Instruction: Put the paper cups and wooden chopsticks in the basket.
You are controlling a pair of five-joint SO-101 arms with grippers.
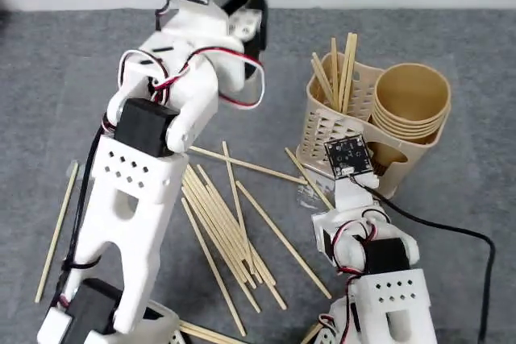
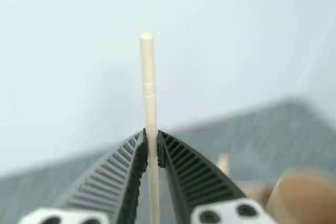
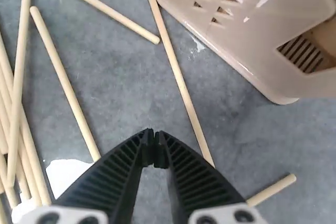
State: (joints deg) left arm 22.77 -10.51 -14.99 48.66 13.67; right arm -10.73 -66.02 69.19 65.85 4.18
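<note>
The left pincer (image 2: 151, 148) clamps one upright chopstick (image 2: 148, 77), well apart from the basket (image 1: 322, 130). The right pincer (image 3: 154, 150), closed on nothing, hangs just beside the basket. Stacked cups (image 1: 413, 94) sit inside it; loose chopsticks (image 1: 222, 223) lie on the worktop (image 1: 451, 215) nearby.

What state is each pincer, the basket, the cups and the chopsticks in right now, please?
left pincer, shut on the held chopstick, which stands upright.
right pincer, shut, holding nothing.
basket, upright, partly filled.
paper cups, nested in one stack inside the basket.
basket chopsticks, standing on end in the basket.
loose chopsticks, lying flat, scattered on the table.
</note>
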